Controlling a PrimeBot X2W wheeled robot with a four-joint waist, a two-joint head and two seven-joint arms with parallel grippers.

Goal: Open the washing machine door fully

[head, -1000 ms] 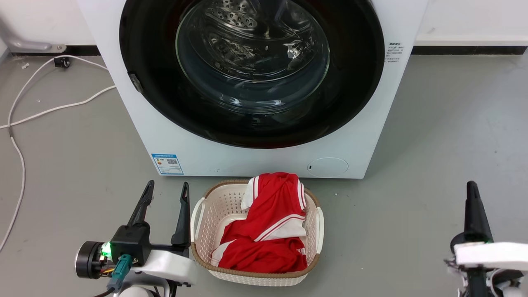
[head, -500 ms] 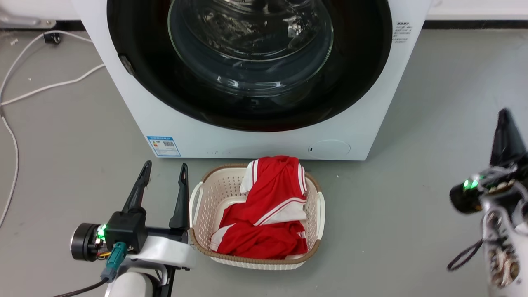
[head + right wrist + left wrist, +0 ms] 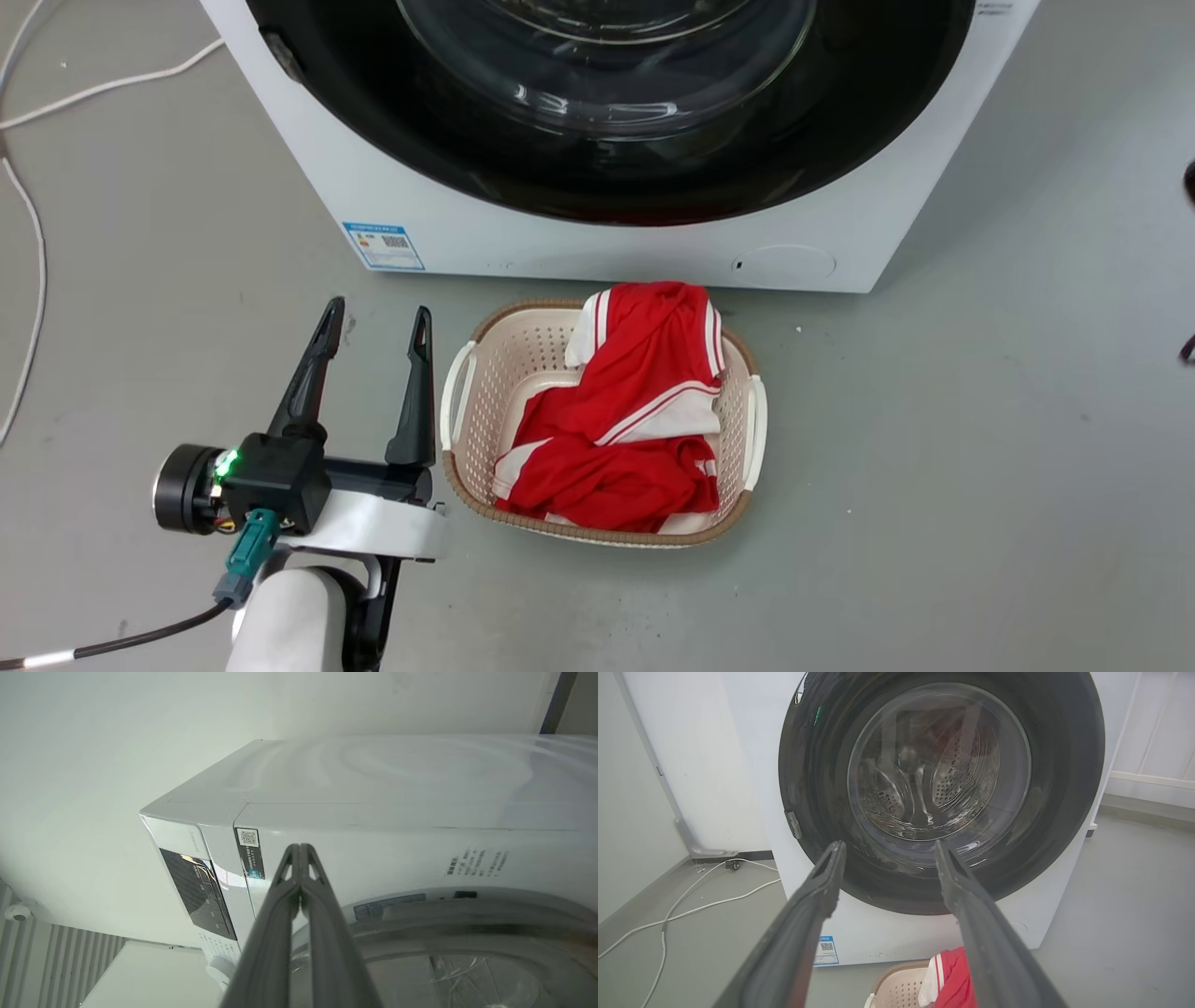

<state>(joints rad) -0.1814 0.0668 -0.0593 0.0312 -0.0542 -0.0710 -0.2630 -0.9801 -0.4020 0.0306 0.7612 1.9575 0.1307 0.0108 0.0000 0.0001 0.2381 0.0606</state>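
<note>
Since a second ago my head camera has dipped; the washing machine door [image 3: 597, 182] sits shut, glossy black, behind the perforated plastic basket [image 3: 464, 373], my left gripper [image 3: 378, 308] spread beside it. Left wrist: bulging, slick glass. Right wrist: right gripper [image 3: 299, 848] pinched together, empty; I fear it skidding off that smooth rim.
</note>
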